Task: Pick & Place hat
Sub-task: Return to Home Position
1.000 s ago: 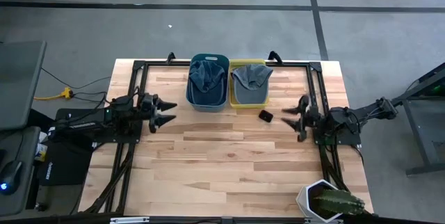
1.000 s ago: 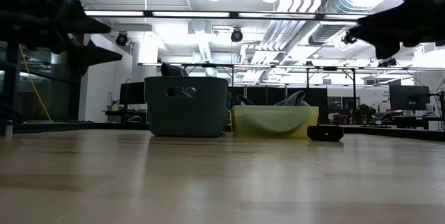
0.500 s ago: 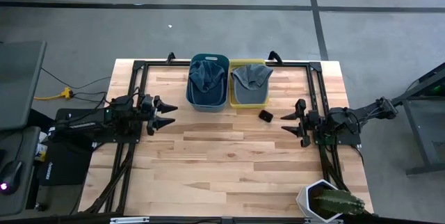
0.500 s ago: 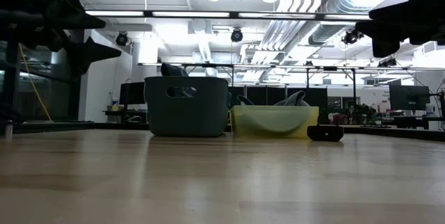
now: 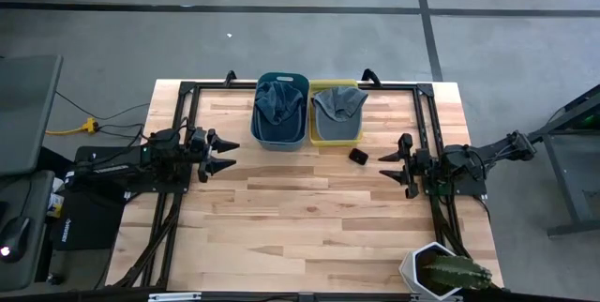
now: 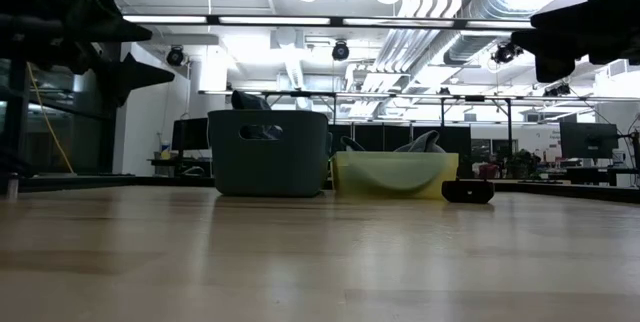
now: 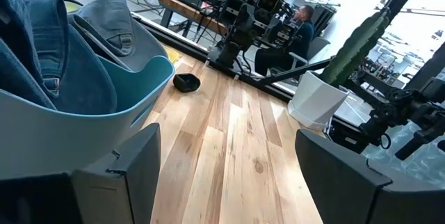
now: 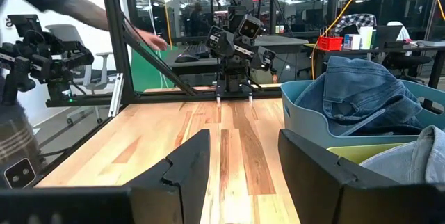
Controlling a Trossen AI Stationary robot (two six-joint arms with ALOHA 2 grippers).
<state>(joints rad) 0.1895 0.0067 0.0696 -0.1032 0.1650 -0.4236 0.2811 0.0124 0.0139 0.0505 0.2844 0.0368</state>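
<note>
A blue denim hat (image 5: pixel 278 101) lies crumpled in the blue bin (image 5: pixel 258 131) at the table's far middle. A grey hat (image 5: pixel 338 103) lies in the yellow bin (image 5: pixel 336 139) beside it. The left wrist view shows the blue hat (image 7: pixel 42 64) and the grey hat (image 7: pixel 111 29). My left gripper (image 5: pixel 232 153) hovers level at the table's left side, open, pointing right. My right gripper (image 5: pixel 382 165) hovers level at the right side, open, pointing left. Nothing is between the fingers of either, as the left wrist view (image 7: pixel 229 175) and the right wrist view (image 8: pixel 243 168) show.
A small black object (image 5: pixel 358 156) rests on the wood in front of the yellow bin, close to my right gripper. A cactus in a white pot (image 5: pixel 439 272) stands at the near right corner. Bare wood lies between the arms. A person's arm (image 8: pixel 139 35) shows beyond the table's left side.
My right gripper has swung its fingers a little sideways, from slanting toward the bins to pointing straight at the table's left. My left gripper still points the same way. Neither has changed place, and the hats and bins have kept still.
</note>
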